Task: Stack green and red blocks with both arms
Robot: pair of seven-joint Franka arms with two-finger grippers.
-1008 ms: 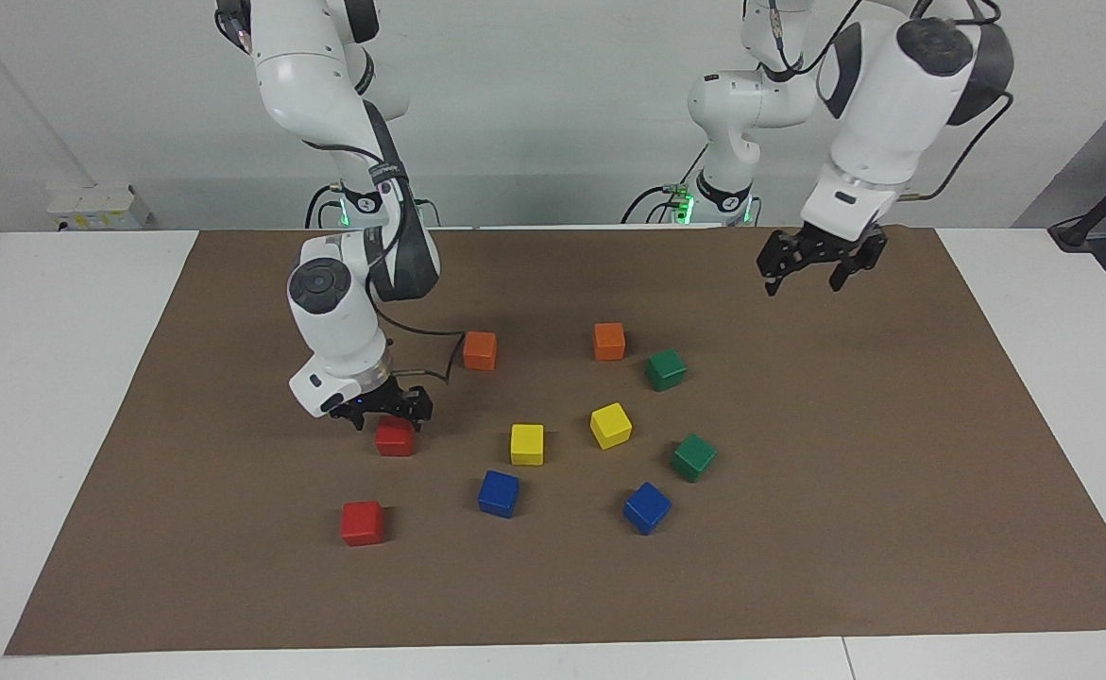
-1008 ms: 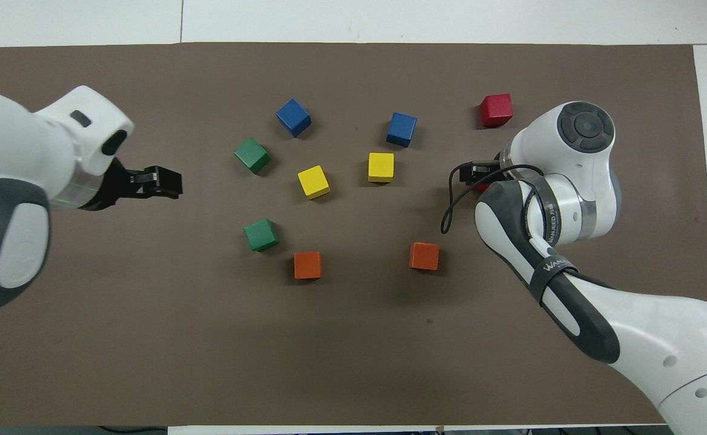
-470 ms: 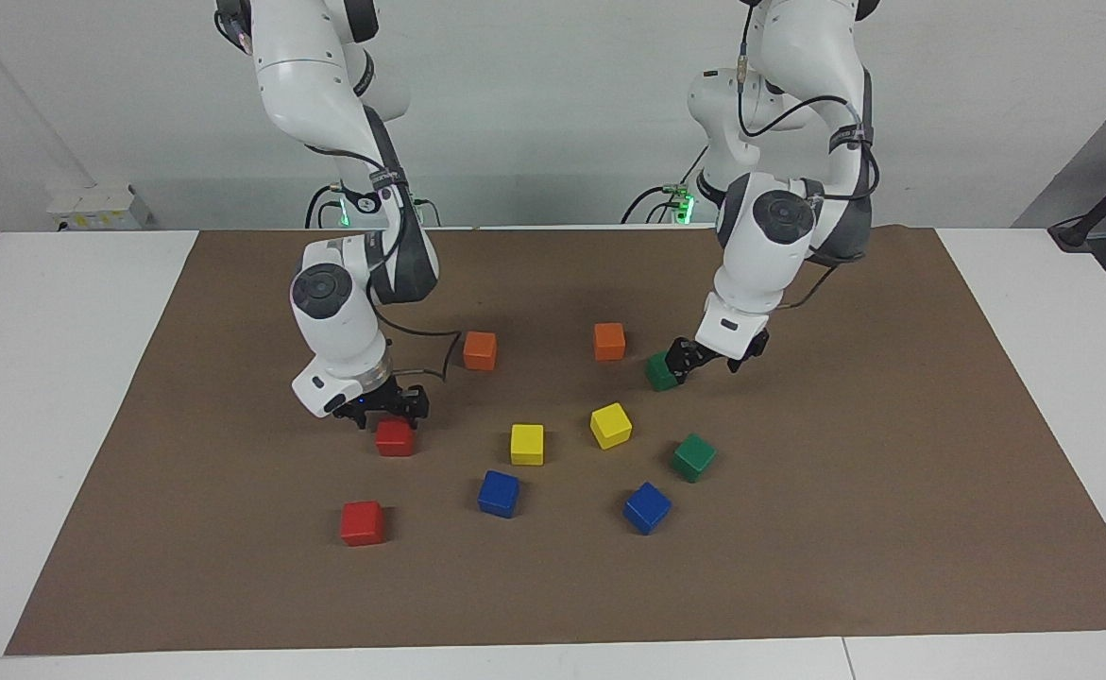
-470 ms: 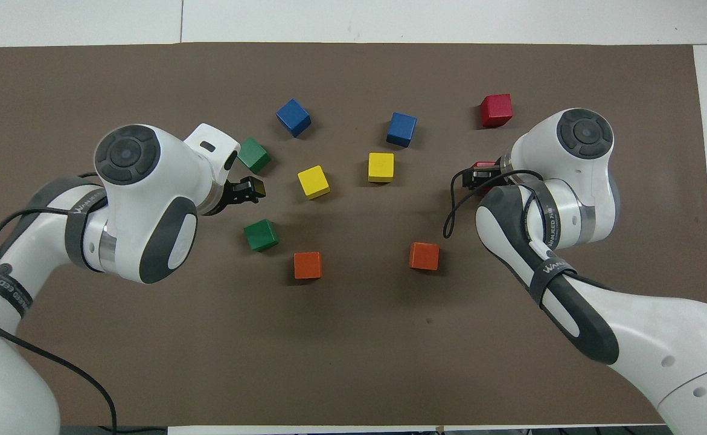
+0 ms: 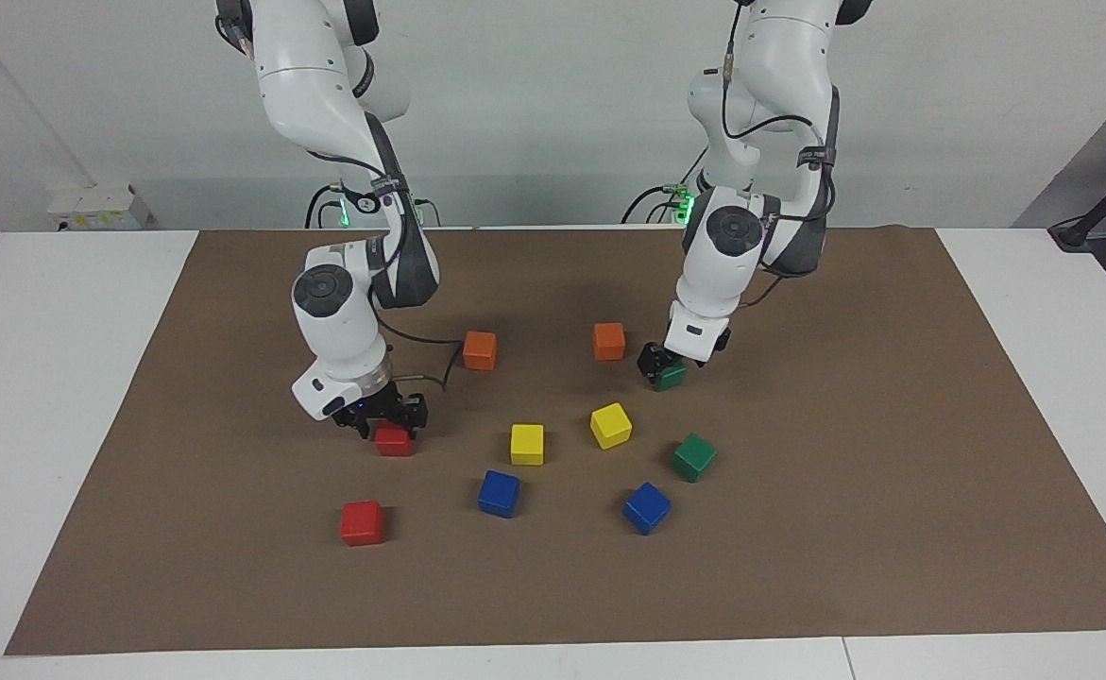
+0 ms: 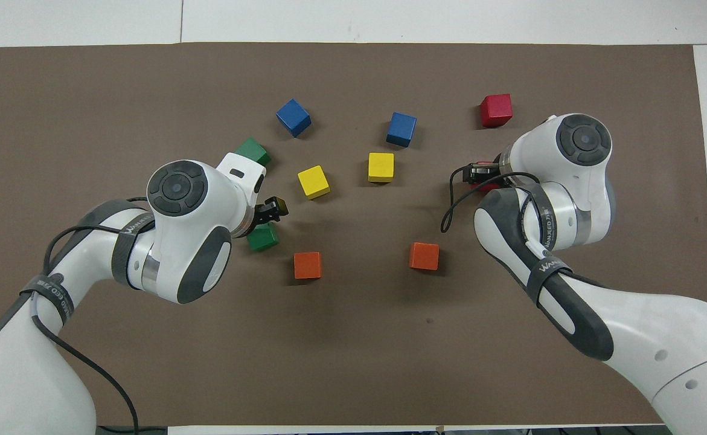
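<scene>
Green block [image 5: 671, 378] under left pincer [image 5: 658, 364].

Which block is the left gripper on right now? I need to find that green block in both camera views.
Facing view: the green block lies beside the orange block, with the left gripper down on it.
Overhead view: the same green block peeks out below the left gripper, partly covered by the wrist.
Shared landmark: that orange block, just nearer the robots than it.
</scene>
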